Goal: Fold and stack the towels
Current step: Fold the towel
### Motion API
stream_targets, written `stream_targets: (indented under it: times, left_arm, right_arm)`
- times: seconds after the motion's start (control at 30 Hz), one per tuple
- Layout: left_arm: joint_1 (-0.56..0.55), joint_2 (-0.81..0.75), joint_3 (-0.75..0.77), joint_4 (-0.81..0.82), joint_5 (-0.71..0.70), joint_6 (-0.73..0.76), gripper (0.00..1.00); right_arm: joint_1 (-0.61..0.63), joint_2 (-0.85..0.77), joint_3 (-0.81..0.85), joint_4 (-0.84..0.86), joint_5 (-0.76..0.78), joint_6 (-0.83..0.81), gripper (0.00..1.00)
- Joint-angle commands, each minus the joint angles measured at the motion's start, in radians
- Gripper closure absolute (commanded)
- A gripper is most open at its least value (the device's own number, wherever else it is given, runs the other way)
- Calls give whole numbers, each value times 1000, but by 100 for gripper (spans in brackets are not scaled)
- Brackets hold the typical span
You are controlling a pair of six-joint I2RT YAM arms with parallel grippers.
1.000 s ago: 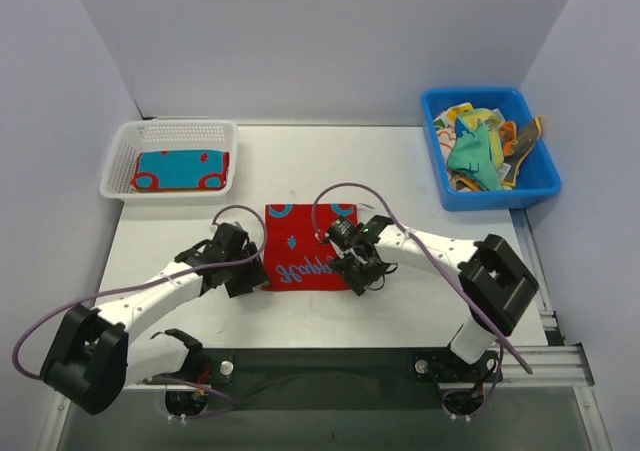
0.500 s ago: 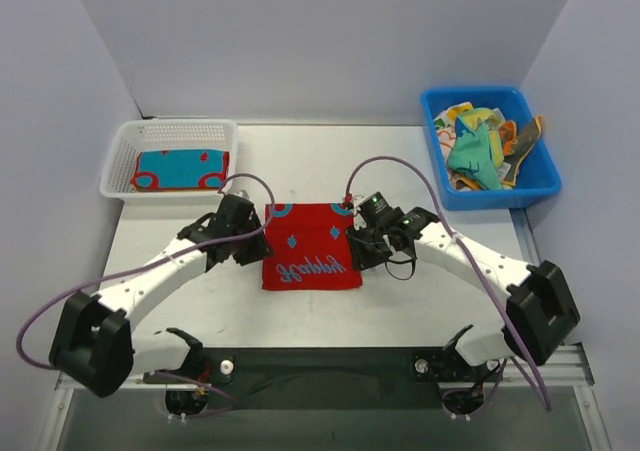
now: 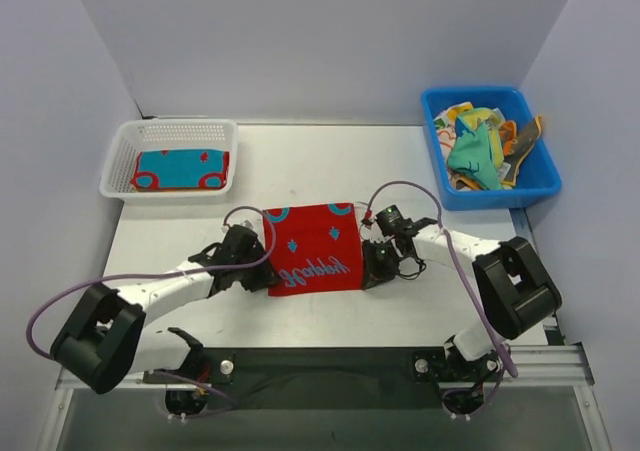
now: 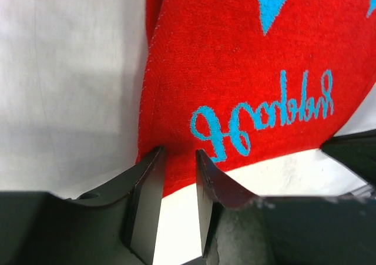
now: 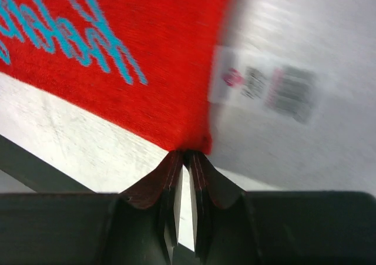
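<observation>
I'm seeing a folded towel (image 3: 180,169) lying in the white basket (image 3: 170,126), far left of the red towel (image 3: 315,246) on the bench (image 3: 300,161). My left claw (image 4: 178,159) is straddling the red towel's near-left corner, jaws slightly apart. My right claw (image 5: 187,154) is pinching its near-right corner. Loose towels (image 3: 480,151) are sitting in the blue bin (image 3: 530,186), far right of it.

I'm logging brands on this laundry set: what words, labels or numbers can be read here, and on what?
Red towel: blue cursive lettering, a single word; I cannot make out what it spells.
White tag at the towel's corner: its print is blurred and unreadable.
No other text is legible.
</observation>
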Motion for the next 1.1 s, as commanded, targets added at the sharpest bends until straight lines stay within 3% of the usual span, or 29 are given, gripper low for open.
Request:
stream_targets:
  times: [0.0,0.1,0.2,0.23,0.27,0.33,0.37,0.43,0.47,0.57,0.63,0.9,1.07]
  left_arm:
    - [-39,-74,-93,-44,-12,-75,61]
    - [-48,-183,-37,-107,-54,-57,50]
    - [-45,-240,38,-135,-86,-5,36]
    - [-45,-241,92,-132,-94,6,33]
    - [-44,-238,118,-126,-145,35,25]
    - [-38,-200,195,-89,-189,66,22]
    - [-30,-182,212,-63,-210,87,22]
    - [-4,-110,233,50,-197,94,28]
    - [26,-82,235,93,-175,74,33]
    - [80,33,233,285,-118,39,41]
    - [100,120,246,380,-95,37,46]
    - [156,318,240,473,-88,83,59]
    - [186,369,137,537,-88,-6,64]
  right_arm:
    - [-49,-75,-61,-44,30,7,88]
    - [-57,-181,-27,-59,27,20,87]
    - [-57,-252,64,-46,14,51,71]
    - [-57,-266,86,-26,11,68,58]
    - [-57,-267,109,38,14,86,51]
    - [-55,-250,145,146,8,175,41]
    - [-54,-234,148,289,1,213,40]
    - [-48,-168,145,448,-9,311,36]
    - [-42,-137,142,606,-7,345,34]
    - [-29,22,183,811,-10,448,31]
    - [-18,126,209,879,-9,471,23]
    - [-6,406,275,1188,-42,573,21]
    - [-40,530,203,1376,11,616,21]
